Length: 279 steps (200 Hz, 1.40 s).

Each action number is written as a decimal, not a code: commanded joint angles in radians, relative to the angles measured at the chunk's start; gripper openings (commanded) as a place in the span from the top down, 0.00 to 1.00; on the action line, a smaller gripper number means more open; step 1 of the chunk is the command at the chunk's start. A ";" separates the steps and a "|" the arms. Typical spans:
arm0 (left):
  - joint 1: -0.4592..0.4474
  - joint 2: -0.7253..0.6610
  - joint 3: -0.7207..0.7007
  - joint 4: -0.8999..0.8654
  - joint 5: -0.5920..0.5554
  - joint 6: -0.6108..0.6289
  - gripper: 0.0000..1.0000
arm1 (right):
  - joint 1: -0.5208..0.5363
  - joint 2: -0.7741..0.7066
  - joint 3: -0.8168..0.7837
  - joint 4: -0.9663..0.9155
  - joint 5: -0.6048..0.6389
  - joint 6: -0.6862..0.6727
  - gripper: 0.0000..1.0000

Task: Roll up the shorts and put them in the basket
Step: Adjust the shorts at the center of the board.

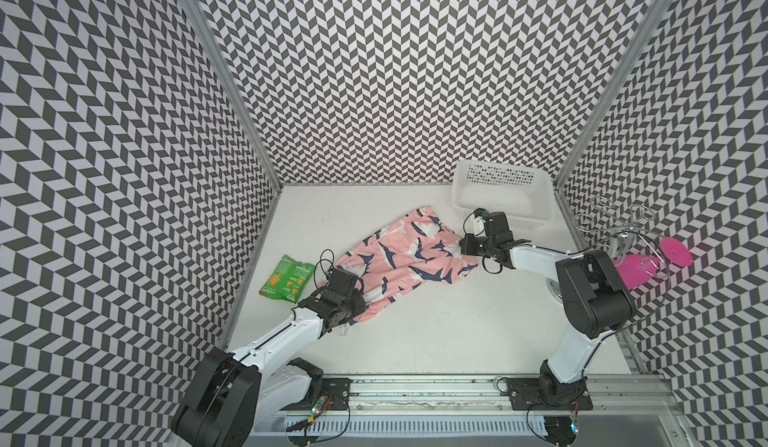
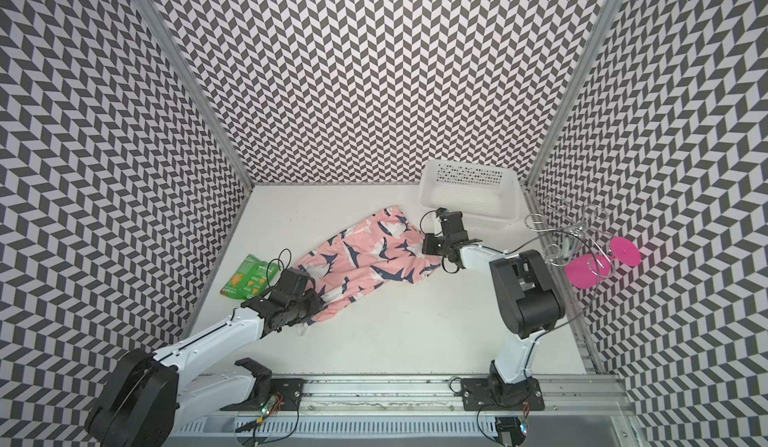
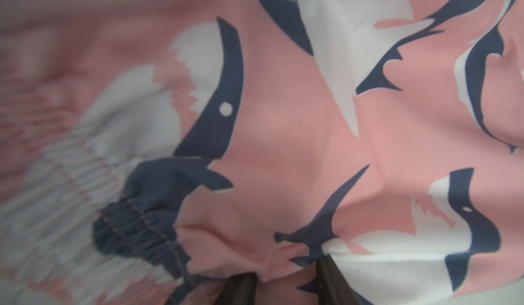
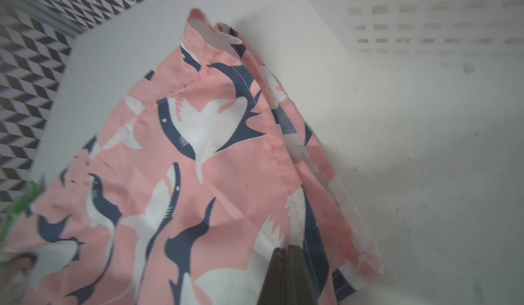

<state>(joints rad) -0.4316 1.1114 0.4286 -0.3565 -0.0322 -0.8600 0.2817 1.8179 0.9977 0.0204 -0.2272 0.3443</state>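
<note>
The pink shark-print shorts (image 1: pixel 407 253) (image 2: pixel 374 258) lie stretched out diagonally on the white table in both top views. Their gathered waistband is at the near left and the leg hems are at the far right. My left gripper (image 1: pixel 353 295) (image 2: pixel 309 299) sits at the waistband end. In the left wrist view its fingers (image 3: pixel 241 286) have a bunched fold of the shorts (image 3: pixel 283 147) between them. My right gripper (image 1: pixel 463 249) (image 2: pixel 428 245) is at the leg-hem edge. In the right wrist view its fingertips (image 4: pixel 286 248) are pressed together on the fabric (image 4: pixel 212 176).
A green snack bag (image 1: pixel 286 278) (image 2: pixel 249 278) lies left of the waistband by the left wall. A white perforated basket (image 1: pixel 528 220) (image 2: pixel 469 191) (image 4: pixel 425 28) stands at the back right, just behind the right wrist. A wire rack with pink pieces (image 1: pixel 648 266) sits at the right wall.
</note>
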 commanded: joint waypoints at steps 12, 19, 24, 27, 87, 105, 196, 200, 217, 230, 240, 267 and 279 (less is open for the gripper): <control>0.002 -0.007 -0.002 -0.058 -0.010 0.010 0.62 | -0.019 0.006 0.060 -0.064 0.185 -0.007 1.00; 0.001 -0.004 0.003 -0.060 -0.002 0.011 0.62 | -0.012 -0.015 0.066 -0.077 0.203 -0.016 1.00; -0.002 -0.004 0.011 -0.064 0.003 0.014 0.60 | -0.004 -0.033 0.069 -0.087 0.201 -0.024 1.00; -0.004 -0.005 0.018 -0.069 0.004 0.015 0.58 | 0.001 -0.045 0.070 -0.093 0.201 -0.028 0.99; 0.045 -0.071 0.329 -0.175 -0.083 0.154 0.25 | 0.209 -0.306 -0.061 -0.132 0.085 -0.013 0.58; 0.127 0.019 0.369 -0.175 -0.080 0.208 0.27 | 0.280 -0.338 -0.123 -0.088 0.023 0.021 0.59; 0.232 0.223 0.192 -0.019 0.058 0.194 0.44 | 0.345 -0.063 -0.114 0.053 0.019 0.140 0.62; 0.232 0.213 0.181 -0.022 0.063 0.189 0.45 | 0.339 -0.039 -0.093 0.045 0.032 0.139 0.63; 0.218 0.163 0.125 -0.021 0.086 0.153 0.45 | 0.303 0.065 0.023 0.016 0.044 0.136 0.63; 0.188 0.122 0.070 -0.009 0.109 0.122 0.46 | 0.289 0.150 0.135 -0.003 0.048 0.131 0.63; 0.156 0.099 0.043 -0.010 0.113 0.091 0.46 | 0.284 0.220 0.233 -0.028 0.052 0.117 0.63; 0.043 0.068 -0.001 0.039 0.146 0.006 0.47 | 0.274 0.383 0.507 -0.117 0.078 0.081 0.62; 0.000 0.085 0.001 0.094 0.168 -0.016 0.47 | 0.270 0.423 0.599 -0.161 0.095 0.062 0.62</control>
<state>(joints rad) -0.3573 1.1759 0.4606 -0.3103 0.0582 -0.7910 0.5591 2.1677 1.4372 -0.0631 -0.1833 0.4526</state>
